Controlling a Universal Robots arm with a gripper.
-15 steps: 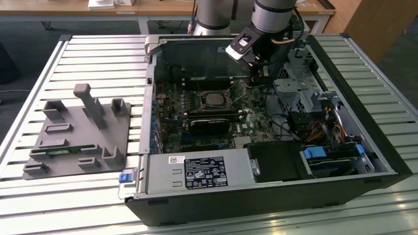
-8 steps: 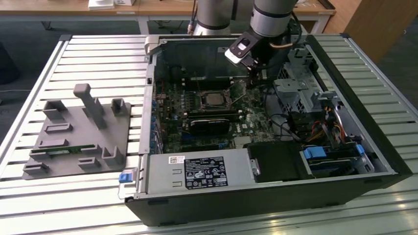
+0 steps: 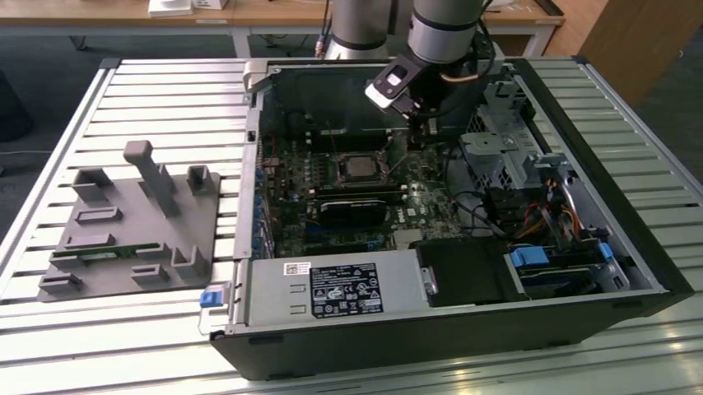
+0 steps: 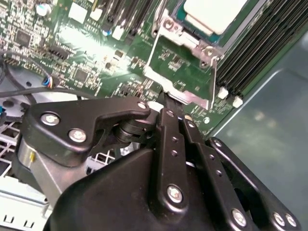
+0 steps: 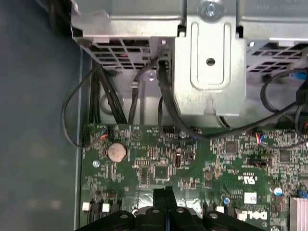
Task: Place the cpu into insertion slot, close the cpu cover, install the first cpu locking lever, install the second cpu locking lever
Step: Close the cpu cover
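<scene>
The cpu lies with its pale silvery top up in the insertion slot, seen in the second wrist view; in the exterior view the slot sits mid-board inside the open computer case. The cpu cover, a thin silver frame, is swung open away from the chip, and green board shows through its window. My gripper is shut, its black fingertips right at the cover's free edge. The exterior view has the gripper just to the right of the slot. In the first wrist view the gripper hangs over the board.
Black memory slots run beside the slot. A metal drive cage with cables stands close on the exterior view's right, and the power supply fills the case's near side. A grey fixture plate lies outside the case on the left.
</scene>
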